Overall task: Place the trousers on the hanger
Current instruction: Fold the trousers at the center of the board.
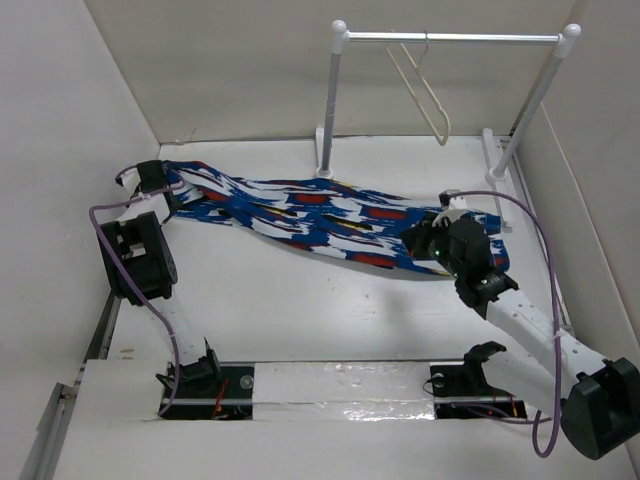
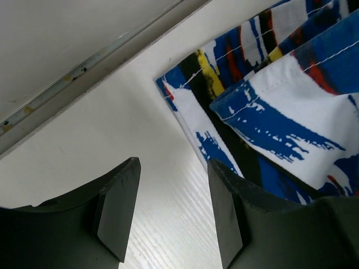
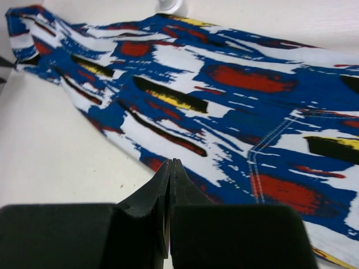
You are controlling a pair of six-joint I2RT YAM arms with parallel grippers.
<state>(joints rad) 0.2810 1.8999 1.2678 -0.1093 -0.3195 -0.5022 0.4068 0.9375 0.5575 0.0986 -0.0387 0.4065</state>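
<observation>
The trousers (image 1: 320,215), royal blue with white, red, black and yellow streaks, lie flat across the table from far left to right. The cream-white hanger (image 1: 425,95) hangs by its hook from the rail at the back. My left gripper (image 1: 150,182) is at the trousers' left leg ends. In the left wrist view it (image 2: 174,168) is open over bare table, with the leg hems (image 2: 269,112) just right of its right finger. My right gripper (image 1: 428,240) is over the trousers' right end. In the right wrist view it (image 3: 170,162) is shut, tips at the fabric's (image 3: 224,84) near edge, with nothing seen between them.
A tall white two-post rail stand (image 1: 450,38) stands at the back; its left post foot (image 3: 168,5) shows in the right wrist view. White walls close in the table on the left, back and right. A metal strip (image 2: 84,67) runs along the wall base.
</observation>
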